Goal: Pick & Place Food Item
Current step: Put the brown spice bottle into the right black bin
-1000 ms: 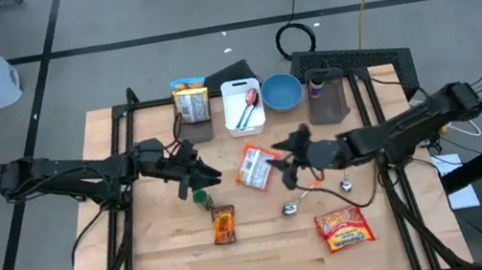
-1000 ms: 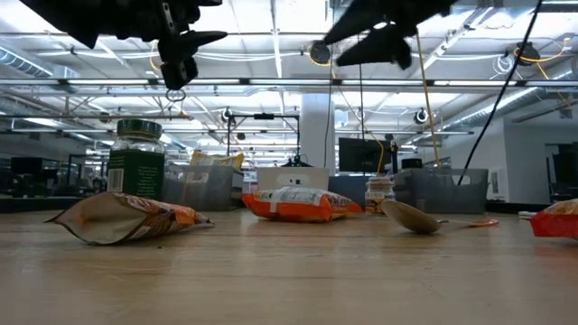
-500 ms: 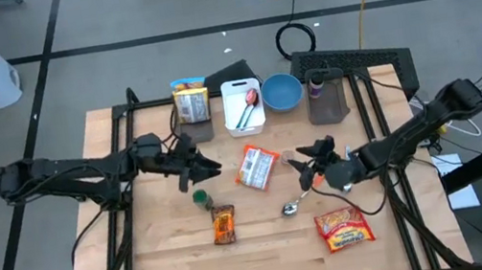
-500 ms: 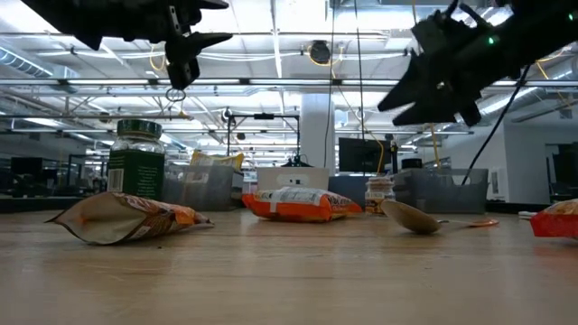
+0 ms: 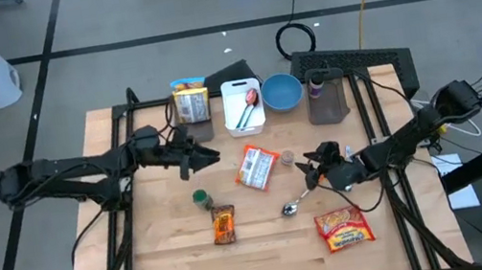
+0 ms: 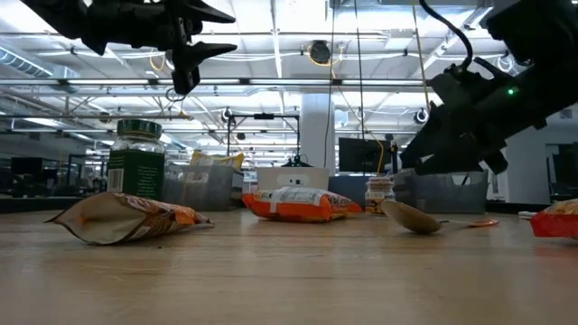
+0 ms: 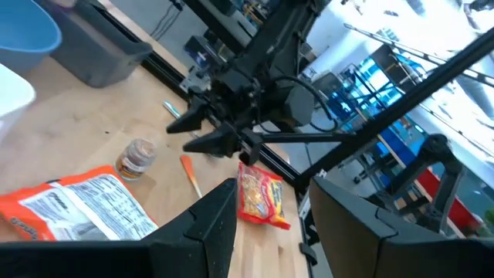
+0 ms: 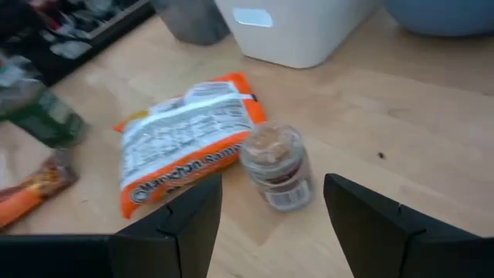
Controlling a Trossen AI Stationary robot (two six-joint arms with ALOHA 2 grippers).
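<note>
The right gripper (image 5: 307, 165) hangs low over the middle of the bench (image 5: 164, 263), fingers spread and empty, lined up on a small spice jar (image 8: 274, 166) that stands upright just beside the orange-and-white snack packet (image 8: 185, 154). That jar looks to be the food item being gone after; it sits apart from the white bin (image 5: 243, 106) and blue bowl (image 5: 281, 92) near the far edge. To do the step well, bring the fingers down on either side of the jar's body, below the lid, keeping clear of the packet so it is not dragged along, then close squarely so the jar does not tip. The left gripper (image 5: 209, 157) waits raised over the bench's left-middle, jaws part open, holding nothing, above the green-lidded jar (image 5: 200, 199).
</note>
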